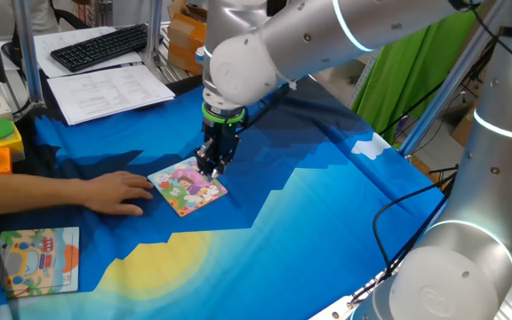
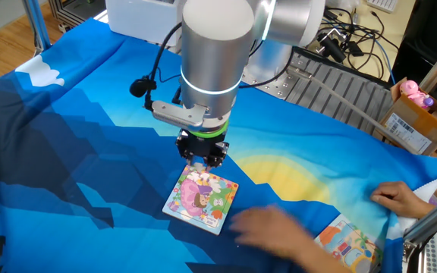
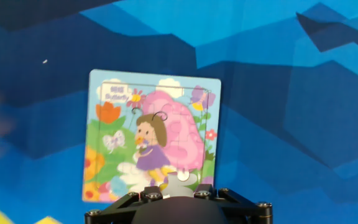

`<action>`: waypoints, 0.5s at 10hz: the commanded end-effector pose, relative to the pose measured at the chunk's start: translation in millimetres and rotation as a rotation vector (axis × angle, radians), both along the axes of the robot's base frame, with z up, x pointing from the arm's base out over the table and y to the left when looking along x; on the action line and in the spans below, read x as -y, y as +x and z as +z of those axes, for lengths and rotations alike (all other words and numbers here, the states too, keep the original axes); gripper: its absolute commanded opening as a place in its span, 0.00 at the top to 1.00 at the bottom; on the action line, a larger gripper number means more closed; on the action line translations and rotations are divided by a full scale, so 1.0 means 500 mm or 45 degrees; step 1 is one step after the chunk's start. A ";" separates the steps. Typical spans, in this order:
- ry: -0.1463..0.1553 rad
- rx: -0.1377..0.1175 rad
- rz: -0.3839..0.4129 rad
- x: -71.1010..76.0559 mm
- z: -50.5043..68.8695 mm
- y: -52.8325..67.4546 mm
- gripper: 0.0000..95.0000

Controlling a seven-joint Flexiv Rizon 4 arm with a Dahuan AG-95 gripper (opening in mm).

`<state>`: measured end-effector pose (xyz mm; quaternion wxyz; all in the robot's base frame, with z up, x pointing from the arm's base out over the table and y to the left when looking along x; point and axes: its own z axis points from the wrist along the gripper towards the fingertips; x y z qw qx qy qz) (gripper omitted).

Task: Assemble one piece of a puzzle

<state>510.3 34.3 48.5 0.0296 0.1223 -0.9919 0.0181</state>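
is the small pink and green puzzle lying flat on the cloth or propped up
Flat. The puzzle lies face up on the blue cloth with no edge raised in any view; the gripper hangs just above its edge.

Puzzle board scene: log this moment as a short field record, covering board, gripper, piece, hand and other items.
board: small square pink and green cartoon puzzle, flat on the blue cloth
gripper: black two-finger gripper pointing down over the board's edge
piece: not clearly visible, cannot tell if held
person's hand: bare hand moving over the cloth beside the board
other board: similar-sized pale blue and orange puzzle, apart near the cloth's corner
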 end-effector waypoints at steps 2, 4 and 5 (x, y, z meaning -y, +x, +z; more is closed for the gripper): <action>-0.019 -0.018 -0.008 0.025 -0.014 0.006 1.00; -0.020 -0.025 -0.022 0.037 -0.024 0.008 1.00; -0.020 -0.033 -0.037 0.035 -0.030 0.008 1.00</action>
